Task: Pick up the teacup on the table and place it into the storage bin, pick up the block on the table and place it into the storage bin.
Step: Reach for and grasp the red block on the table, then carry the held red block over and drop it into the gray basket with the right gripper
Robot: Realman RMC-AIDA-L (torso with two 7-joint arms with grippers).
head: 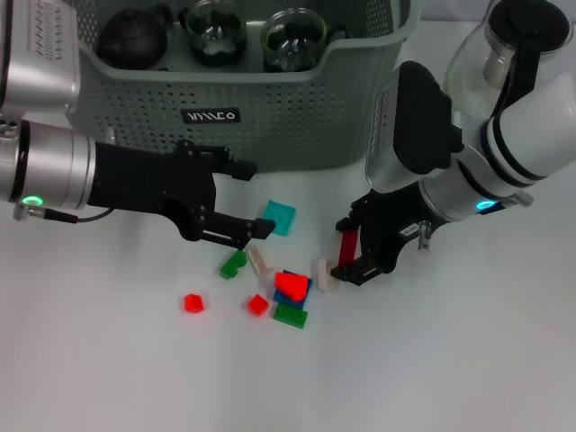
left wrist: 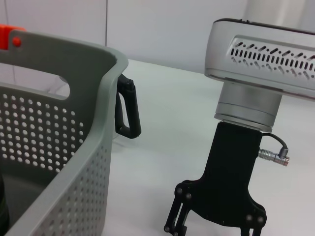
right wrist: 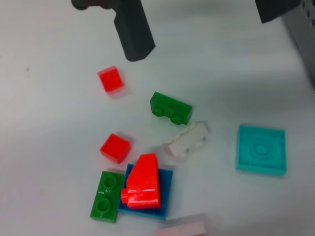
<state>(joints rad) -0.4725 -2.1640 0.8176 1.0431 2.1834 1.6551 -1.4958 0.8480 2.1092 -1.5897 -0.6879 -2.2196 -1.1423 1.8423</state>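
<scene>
About to grip a red block (head: 347, 247), right hand (head: 353, 256) hovers.

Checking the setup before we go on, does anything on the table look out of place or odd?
Nothing damaged. A red block sits tilted atop a blue plate among loose bricks.

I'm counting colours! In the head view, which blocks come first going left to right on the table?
Small red block → green block → white block and another small red block → teal square tile.
</scene>
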